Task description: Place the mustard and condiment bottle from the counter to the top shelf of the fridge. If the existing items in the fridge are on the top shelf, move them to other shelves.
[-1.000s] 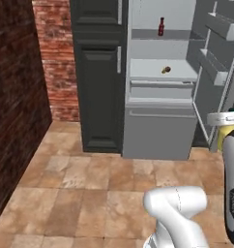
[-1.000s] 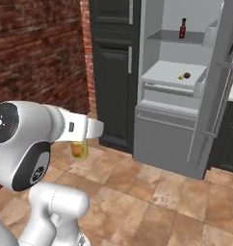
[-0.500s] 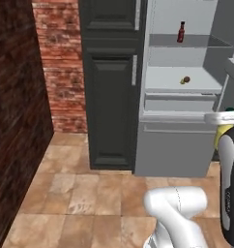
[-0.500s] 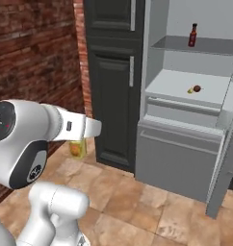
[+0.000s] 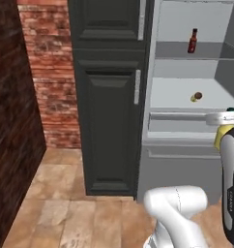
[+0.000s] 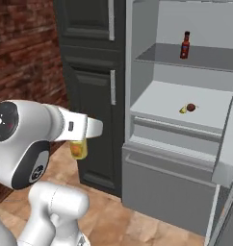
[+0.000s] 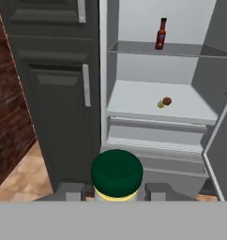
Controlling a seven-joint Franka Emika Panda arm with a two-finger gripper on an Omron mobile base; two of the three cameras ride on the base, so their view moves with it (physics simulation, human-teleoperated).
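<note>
Mustard [image 7: 117, 176] is sitting upright between the pincer's [image 7: 116, 191] two dark fingertips, which are pinching it just below its green cap, in front of the open fridge [image 7: 148, 101]. Condiment bottle [image 7: 160, 33] is standing on the top shelf [image 7: 134, 48]. Existing items [image 7: 164, 102] are lying together on the wider white shelf [image 7: 134, 101] below.
</note>
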